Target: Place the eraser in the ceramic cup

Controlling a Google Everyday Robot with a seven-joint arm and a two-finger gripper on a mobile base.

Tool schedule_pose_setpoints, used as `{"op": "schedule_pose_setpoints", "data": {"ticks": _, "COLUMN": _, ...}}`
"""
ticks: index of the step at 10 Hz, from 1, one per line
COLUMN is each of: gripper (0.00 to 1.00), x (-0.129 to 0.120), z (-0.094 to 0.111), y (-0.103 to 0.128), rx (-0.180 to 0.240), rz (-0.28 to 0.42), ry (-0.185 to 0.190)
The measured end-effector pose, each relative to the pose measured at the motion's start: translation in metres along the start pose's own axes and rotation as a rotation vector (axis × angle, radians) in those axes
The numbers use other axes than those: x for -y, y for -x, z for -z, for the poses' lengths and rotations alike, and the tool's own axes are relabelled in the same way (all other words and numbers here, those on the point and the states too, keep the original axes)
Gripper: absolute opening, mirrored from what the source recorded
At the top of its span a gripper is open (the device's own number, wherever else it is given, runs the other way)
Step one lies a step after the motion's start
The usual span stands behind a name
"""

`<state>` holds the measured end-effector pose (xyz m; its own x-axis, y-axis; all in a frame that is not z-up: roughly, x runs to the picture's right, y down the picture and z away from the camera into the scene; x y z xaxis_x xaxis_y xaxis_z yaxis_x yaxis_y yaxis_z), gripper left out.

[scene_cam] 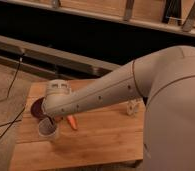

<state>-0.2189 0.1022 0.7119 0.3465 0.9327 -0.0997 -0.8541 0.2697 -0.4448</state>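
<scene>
Down in the lower left of the frame, the ceramic cup (47, 130) sits near the left end of the wooden desk (101, 137), and the robot's arm (101, 92) reaches across from the right so its wrist is parked right above it. The claw (51, 121) pokes down from under the wrist at or just inside the cup's rim, but the wrist covers most of it, so honestly I can't tell whether it's got anything in it, though it's shut. I can't pick out the eraser anywhere for sure either; it could be in the claw. An orange longish thing (72, 122) lies on the desk just to the right of the cup, not touching it as far as I can see, and I can't tell what it is. A dark maroon dish (36, 108) sits just up-left of the cup, half hidden by the wrist. My guess: we're at the pick-up stage, claw just closing, with letting go in the cup and pulling back up left to do.
</scene>
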Motion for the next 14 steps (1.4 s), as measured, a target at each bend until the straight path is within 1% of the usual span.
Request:
{"op": "schedule_pose_setpoints", "data": {"ticks": 2, "gripper": 0.0, "x": 0.0, "z": -0.001, "y": -0.003, "rx": 0.01, "rz": -0.018, "ry": 0.021}}
{"op": "schedule_pose_setpoints", "data": {"ticks": 3, "gripper": 0.0, "x": 0.001, "z": 0.0, "y": -0.003, "rx": 0.02, "rz": -0.019, "ry": 0.024}}
{"op": "schedule_pose_setpoints", "data": {"ticks": 6, "gripper": 0.0, "x": -0.017, "z": 0.017, "y": 0.014, "rx": 0.051, "rz": 0.039, "ry": 0.007}}
{"op": "schedule_pose_setpoints", "data": {"ticks": 8, "gripper": 0.0, "x": -0.026, "z": 0.029, "y": 0.023, "rx": 0.064, "rz": 0.077, "ry": -0.014}}
{"op": "schedule_pose_setpoints", "data": {"ticks": 10, "gripper": 0.0, "x": -0.035, "z": 0.035, "y": 0.025, "rx": 0.07, "rz": 0.095, "ry": -0.015}}
{"op": "schedule_pose_setpoints", "data": {"ticks": 11, "gripper": 0.0, "x": -0.037, "z": 0.036, "y": 0.024, "rx": 0.071, "rz": 0.095, "ry": -0.01}}
{"op": "schedule_pose_setpoints", "data": {"ticks": 14, "gripper": 0.0, "x": -0.039, "z": 0.025, "y": 0.013, "rx": 0.063, "rz": 0.058, "ry": 0.033}}
